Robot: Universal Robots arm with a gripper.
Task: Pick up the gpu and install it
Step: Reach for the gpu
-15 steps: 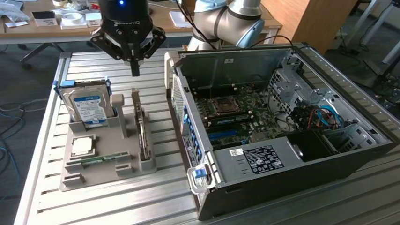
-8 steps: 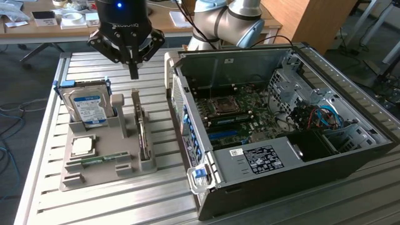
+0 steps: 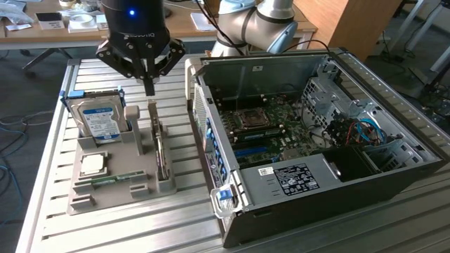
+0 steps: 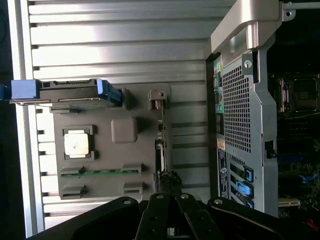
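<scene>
White lettering ran across the black housing of the gripper [image 3: 149, 92], upside down in the exterior view; the letters could not be made out with certainty. The hard drive [image 3: 95, 99] carried a blue-and-white label [image 3: 99, 121]; its print was too small to read. The computer case [image 3: 393, 174] bore a black label [image 3: 294, 176] with white print on a grey panel inside; illegible; a small white sticker [image 3: 265, 170] sat just beside it; also illegible. In the wrist view, small coloured markings [image 4: 218, 107] stood on the case's rear panel; none could be read.
</scene>
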